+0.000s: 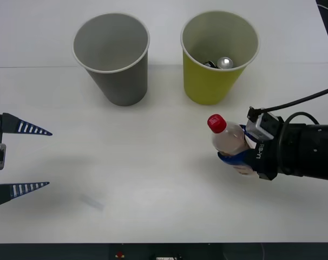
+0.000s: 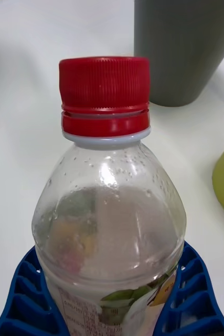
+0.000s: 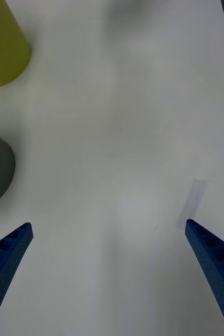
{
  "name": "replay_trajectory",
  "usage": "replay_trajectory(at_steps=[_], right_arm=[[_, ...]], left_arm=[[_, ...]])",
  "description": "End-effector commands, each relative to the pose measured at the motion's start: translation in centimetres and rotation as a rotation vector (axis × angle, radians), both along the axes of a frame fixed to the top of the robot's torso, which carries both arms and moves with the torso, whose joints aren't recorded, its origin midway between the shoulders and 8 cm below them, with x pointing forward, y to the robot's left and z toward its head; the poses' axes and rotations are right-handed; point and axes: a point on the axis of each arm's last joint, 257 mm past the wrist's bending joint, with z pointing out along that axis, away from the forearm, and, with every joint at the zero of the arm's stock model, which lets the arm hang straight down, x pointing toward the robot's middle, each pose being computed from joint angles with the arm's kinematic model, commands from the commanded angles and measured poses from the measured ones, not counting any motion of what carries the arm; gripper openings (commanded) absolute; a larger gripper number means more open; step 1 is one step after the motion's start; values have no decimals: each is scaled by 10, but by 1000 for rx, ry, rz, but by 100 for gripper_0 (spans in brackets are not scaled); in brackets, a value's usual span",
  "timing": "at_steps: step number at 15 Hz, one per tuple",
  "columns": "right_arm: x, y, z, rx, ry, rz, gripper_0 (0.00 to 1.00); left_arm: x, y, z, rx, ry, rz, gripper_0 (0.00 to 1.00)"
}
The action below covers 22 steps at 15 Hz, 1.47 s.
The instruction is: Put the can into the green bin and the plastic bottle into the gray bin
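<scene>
The right gripper point(image 1: 237, 157) has its blue ribbed fingers point(image 2: 22, 294) clamped around the lower body of the plastic bottle point(image 1: 228, 138), one on each side of the label. The bottle has a red screw cap, and in the front view it leans with the cap toward the bins — whether its base touches the white table point(image 1: 153, 179) I cannot tell. It is held in front of the green bin point(image 1: 218, 57), near it but apart.

The can point(image 1: 225, 63) lies inside the green bin, its shiny silver top showing just above the near wall. The gray bin point(image 1: 112, 57) stands upright beside the green one on the robot's left, the two well apart.

The left gripper point(image 1: 23, 160) rests at the table's left edge, away from the bins and the bottle, its blue fingers point(image 3: 209, 247) spread wide with nothing between them — bare table under it.
</scene>
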Motion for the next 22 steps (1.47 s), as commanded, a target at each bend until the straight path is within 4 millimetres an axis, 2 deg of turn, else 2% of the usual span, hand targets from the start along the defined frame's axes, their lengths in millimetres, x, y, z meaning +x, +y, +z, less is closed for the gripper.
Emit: replay_trajectory(at_steps=[1,5,14,17,22], right_arm=[[-5,-8,10,-77,16,-61,0],[5,3,49,-29,-20,-118,0],[3,32,72,-78,29,-127,0],[11,41,82,-104,12,-106,0],[36,78,123,-69,3,-24,0]], left_arm=[[0,0,0,0,0,0,100],[0,0,0,0,0,0,100],[0,0,0,0,0,0,100],[0,0,0,0,0,0,100],[0,0,0,0,0,0,100]])
